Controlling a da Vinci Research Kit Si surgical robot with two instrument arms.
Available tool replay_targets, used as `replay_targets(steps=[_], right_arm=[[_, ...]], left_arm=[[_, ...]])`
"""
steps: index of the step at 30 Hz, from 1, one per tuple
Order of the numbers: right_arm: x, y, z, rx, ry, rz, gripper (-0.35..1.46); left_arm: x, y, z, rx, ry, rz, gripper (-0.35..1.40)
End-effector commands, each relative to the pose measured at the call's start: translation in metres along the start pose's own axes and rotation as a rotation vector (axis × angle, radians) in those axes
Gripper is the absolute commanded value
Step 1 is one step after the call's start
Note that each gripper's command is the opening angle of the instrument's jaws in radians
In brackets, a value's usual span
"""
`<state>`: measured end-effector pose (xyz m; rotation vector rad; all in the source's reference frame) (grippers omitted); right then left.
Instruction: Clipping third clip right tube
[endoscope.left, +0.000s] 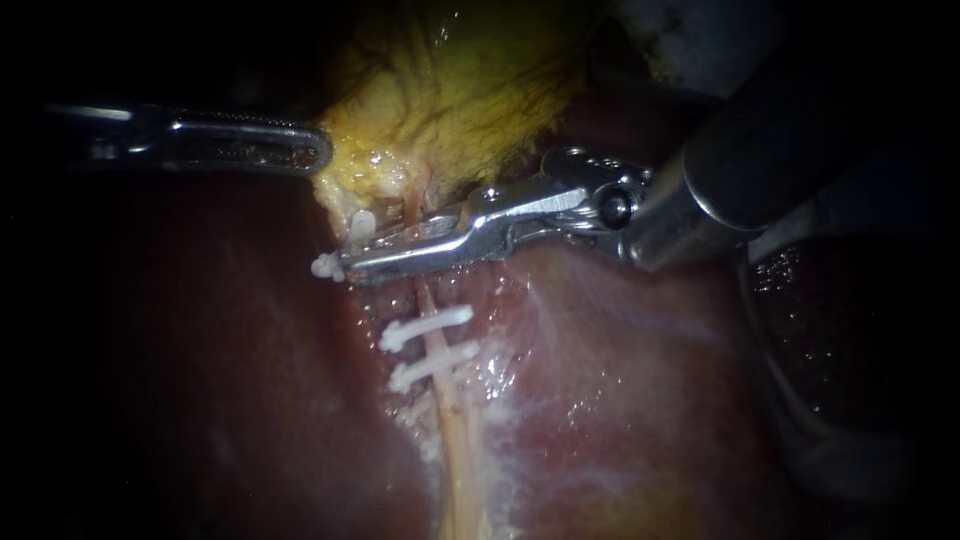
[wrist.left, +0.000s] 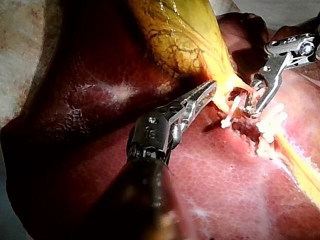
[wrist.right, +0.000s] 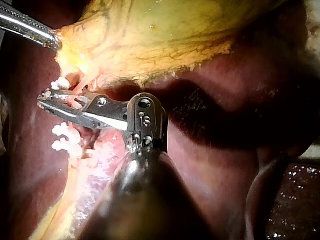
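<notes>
Endoscope view: jaws slightly open around the tube (endoscope.left: 452, 420), close under the gallbladder (endoscope.left: 450, 90)

The right instrument (endoscope.left: 350, 262) comes in from the upper right and lies across the tube. Its jaws stand slightly open around the tube, and a separate white clip shows beyond the tips. The ragged lower edge of the gallbladder sits just above those jaws, so room is tight on that side. Below the jaws the tube runs bare for a short stretch to the upper set clip (endoscope.left: 425, 328), and the lower set clip (endoscope.left: 432, 366) lies just beside that one (the two are nearly parallel and do not touch). Right of the tube the liver (endoscope.left: 640, 400) spreads wide and smooth under the right instrument's shaft. The left instrument (endoscope.left: 322, 155) comes in from the left, its jaws closed on the gallbladder's left rim, near the right instrument's tips but apart from them. Counted: two instruments, three clips, of which two sit on the tube and one on the stump under the gallbladder, and one tube in sight
</notes>
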<state>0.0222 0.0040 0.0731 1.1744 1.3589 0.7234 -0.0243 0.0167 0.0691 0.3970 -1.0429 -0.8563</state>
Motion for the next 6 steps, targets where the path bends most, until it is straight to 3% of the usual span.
replay_targets(steps=[1,6], right_arm=[[0.0000,0.0000,0.0000,0.002,-0.001,-0.001,-0.35],[0.0000,0.0000,0.0000,0.002,-0.001,-0.001,-0.35]], left_arm=[[0.0000,0.0000,0.0000,0.000,0.000,0.000,-0.35],[0.0000,0.0000,0.0000,0.000,0.000,0.000,-0.35]])
